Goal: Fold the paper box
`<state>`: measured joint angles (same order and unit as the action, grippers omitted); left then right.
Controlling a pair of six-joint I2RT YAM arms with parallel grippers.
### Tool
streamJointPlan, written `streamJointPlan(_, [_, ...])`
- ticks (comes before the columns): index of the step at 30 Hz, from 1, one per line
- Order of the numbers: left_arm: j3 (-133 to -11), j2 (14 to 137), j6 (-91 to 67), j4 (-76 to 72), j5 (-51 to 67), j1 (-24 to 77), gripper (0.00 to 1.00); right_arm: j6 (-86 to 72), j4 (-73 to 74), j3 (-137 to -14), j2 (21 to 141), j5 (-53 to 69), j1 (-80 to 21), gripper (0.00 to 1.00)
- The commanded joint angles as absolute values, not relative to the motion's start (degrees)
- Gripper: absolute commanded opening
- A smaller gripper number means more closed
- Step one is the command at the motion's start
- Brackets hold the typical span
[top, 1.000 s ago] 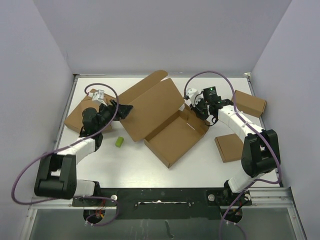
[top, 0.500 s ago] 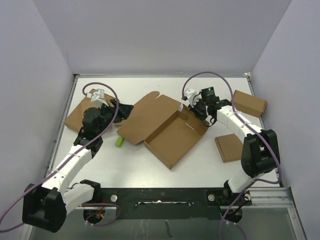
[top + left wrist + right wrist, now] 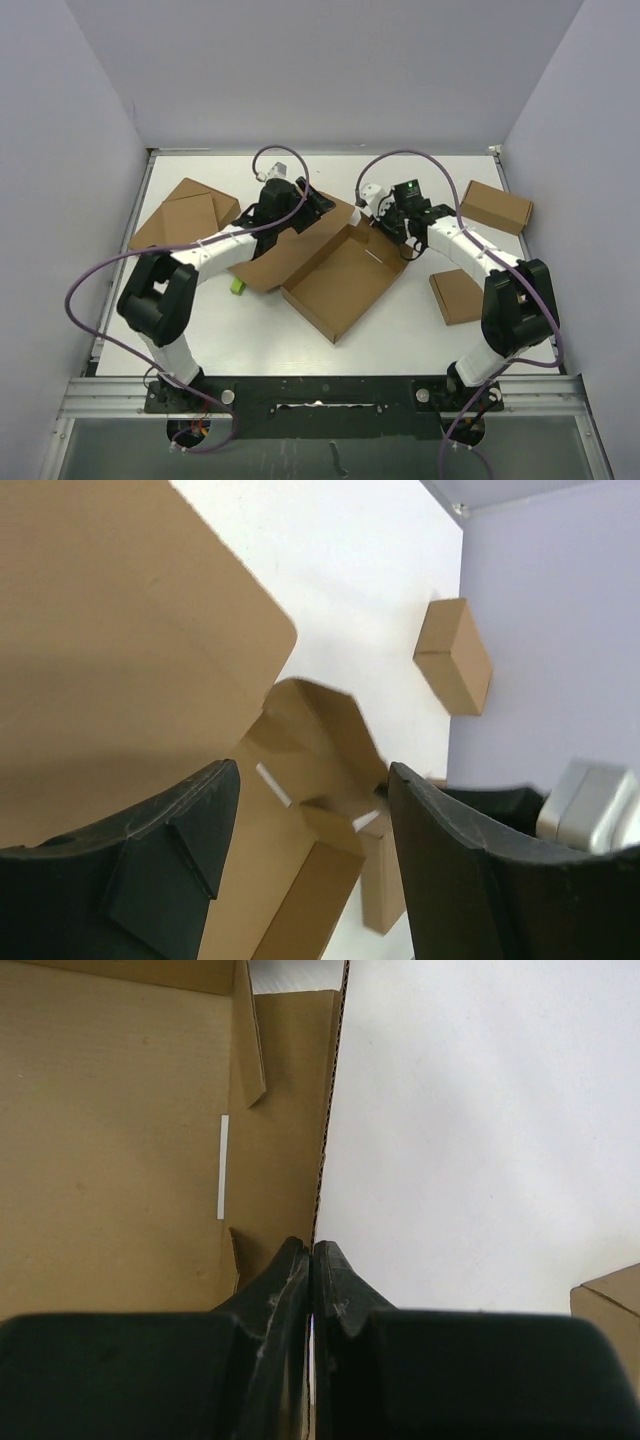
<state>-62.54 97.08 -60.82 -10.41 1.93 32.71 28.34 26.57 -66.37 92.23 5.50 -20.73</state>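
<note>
The paper box (image 3: 340, 285) lay in the middle of the table (image 3: 400, 335), with its lid behind it to the left. A small block (image 3: 238, 286) lay just left of it. One smaller box (image 3: 185, 212) lay at the far left. A second box (image 3: 495, 207) lay at the right rear, and a third box (image 3: 458, 296) lay before it.

I see the overhead view evenly and brightly lit from above. The white desk (image 3: 400, 330) has no glare, and the arms throw only short, soft shadows. This picture is sharp from edge to edge. In the left wrist view, the black jaws are near the lens and slightly soft, and the paper box (image 3: 110, 610) darkens toward its lower edge. In the right wrist view, the jaws are dark and blurred.
</note>
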Motion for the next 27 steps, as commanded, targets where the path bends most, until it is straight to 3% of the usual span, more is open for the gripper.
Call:
streamJointPlan(1, [-73.2,105.4,-68.56,-8.9,2.16,33.78,0.6,29.09,23.76,-65.66,88.82,5.03,-21.64,0.0])
streamJointPlan(14, [-82.69,115.15,-73.22,-4.42,4.57,35.7,0.6,29.72,21.49,-64.78,87.96,2.9,-24.66,0.0])
streamJointPlan(27, [-82.13,116.05,-77.6,-4.6,6.53,36.52,0.42,30.61,18.25,-63.24,86.71,-0.52,-27.91,0.0])
